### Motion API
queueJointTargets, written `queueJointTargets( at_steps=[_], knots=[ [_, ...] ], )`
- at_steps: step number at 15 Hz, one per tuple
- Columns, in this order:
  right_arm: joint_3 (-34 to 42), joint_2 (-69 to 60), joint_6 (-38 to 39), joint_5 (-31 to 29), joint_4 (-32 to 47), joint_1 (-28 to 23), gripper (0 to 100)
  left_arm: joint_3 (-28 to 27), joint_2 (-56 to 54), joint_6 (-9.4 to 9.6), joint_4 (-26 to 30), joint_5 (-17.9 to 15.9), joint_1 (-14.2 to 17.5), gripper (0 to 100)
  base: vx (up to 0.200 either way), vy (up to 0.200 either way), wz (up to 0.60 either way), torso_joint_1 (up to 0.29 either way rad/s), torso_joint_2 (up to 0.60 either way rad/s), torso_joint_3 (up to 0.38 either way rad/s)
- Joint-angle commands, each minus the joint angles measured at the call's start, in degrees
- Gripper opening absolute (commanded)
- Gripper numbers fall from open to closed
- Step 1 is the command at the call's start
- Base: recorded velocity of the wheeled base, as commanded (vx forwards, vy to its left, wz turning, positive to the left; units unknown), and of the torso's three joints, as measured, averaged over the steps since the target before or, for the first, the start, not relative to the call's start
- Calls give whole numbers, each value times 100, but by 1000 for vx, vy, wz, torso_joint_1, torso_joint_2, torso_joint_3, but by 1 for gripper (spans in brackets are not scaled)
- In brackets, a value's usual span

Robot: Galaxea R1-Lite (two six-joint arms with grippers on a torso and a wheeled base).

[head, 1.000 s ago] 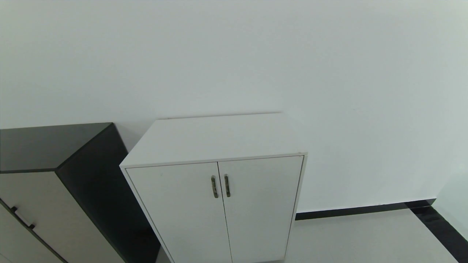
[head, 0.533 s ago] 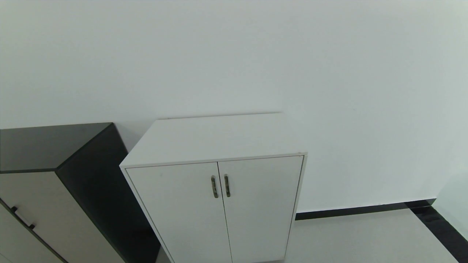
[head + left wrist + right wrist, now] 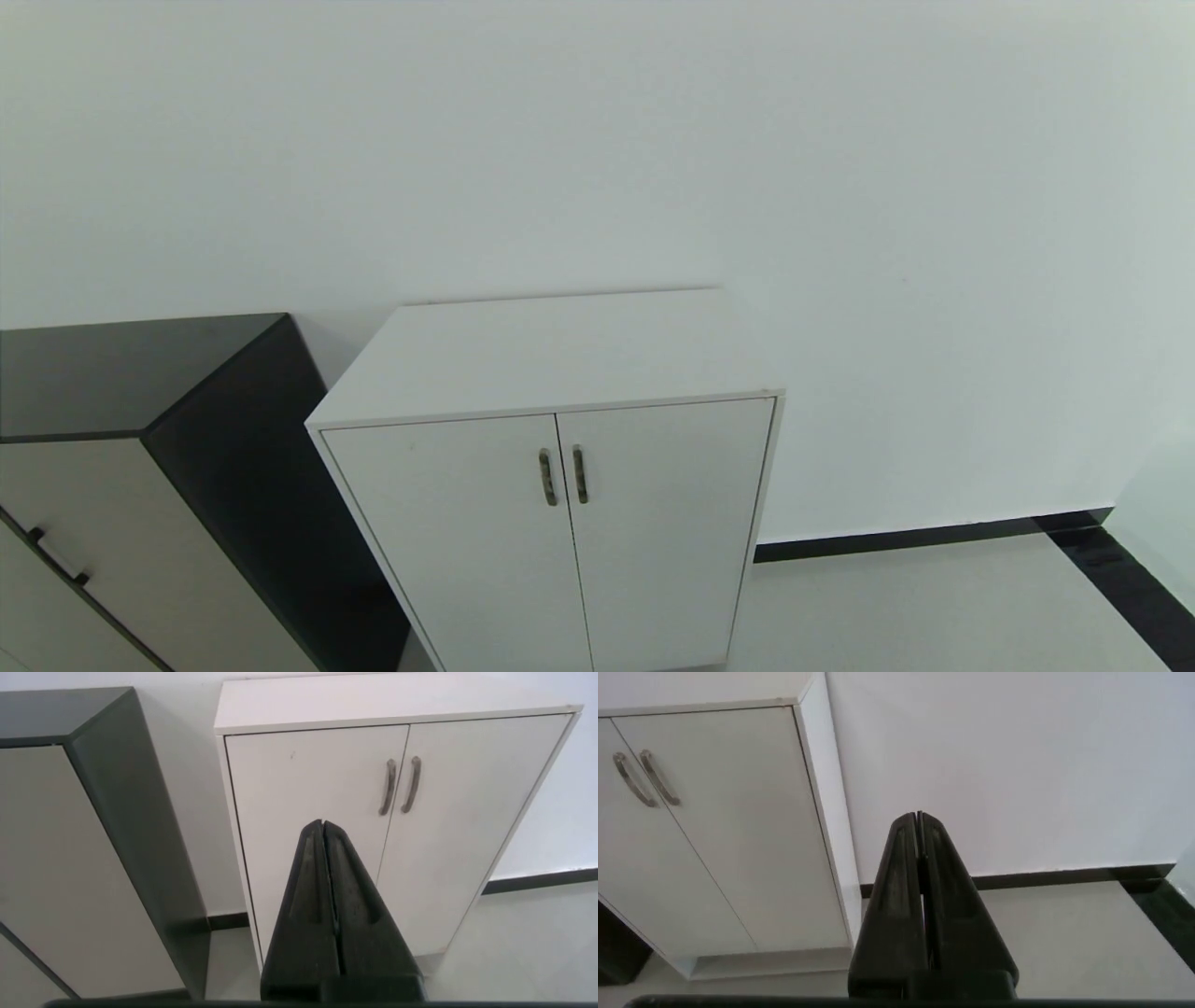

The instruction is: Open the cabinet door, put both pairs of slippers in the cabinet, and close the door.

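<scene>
Head view: cabinet (image 3: pixel 551 359) doors closed; wrist views: left gripper (image 3: pixel 323 829), right gripper (image 3: pixel 918 821) clamped, empty

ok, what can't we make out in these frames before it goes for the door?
1. Inside of the white cabinet: hidden by its shut doors, every view.
2. Cabinet foot: cut by the head view's lower edge; the shut left gripper covers part in the left wrist view.
3. Where the slippers lie: cannot tell; the shut right gripper blocks part of the floor in the right wrist view.
</scene>
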Motion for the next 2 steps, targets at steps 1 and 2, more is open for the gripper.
queueJointTargets(
  at_steps=[1, 2],
  knots=[
    [0, 16, -6, 4, 10, -2, 0, 0, 8, 2, -1, 0, 0, 0, 0, 0, 0, 0, 0, 0],
    [0, 16, 3, 4, 10, -2, 0, 0, 8, 2, -1, 0, 0, 0, 0, 0, 0, 0, 0, 0]
  ],
)
